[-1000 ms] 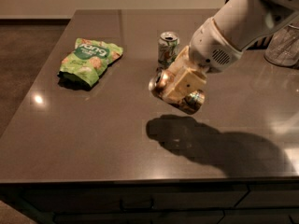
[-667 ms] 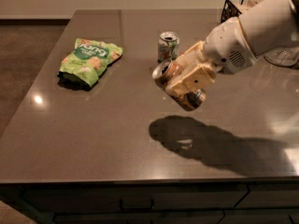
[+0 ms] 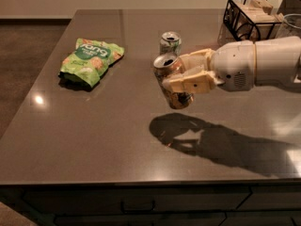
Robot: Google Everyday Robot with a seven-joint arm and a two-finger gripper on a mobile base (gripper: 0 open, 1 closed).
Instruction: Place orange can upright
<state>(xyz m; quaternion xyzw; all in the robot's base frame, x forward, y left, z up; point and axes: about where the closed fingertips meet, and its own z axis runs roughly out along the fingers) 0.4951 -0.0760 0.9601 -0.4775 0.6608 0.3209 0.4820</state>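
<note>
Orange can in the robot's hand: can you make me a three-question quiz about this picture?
1. True or false: the shiny orange-gold drink can stands on the dark grey table.
2. What lies near the table's left side? A: crinkly green snack bag. B: red cup. C: banana.
3. Fill in: the cream two-finger gripper, above the table's middle, is shut on the ____ can.

Key: 1 false, it is held tilted in the air; 2 A; 3 orange.

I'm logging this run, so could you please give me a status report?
Pincer shut on orange can, above table. Can tilted, not yet down. White and green can upright just behind.
</note>
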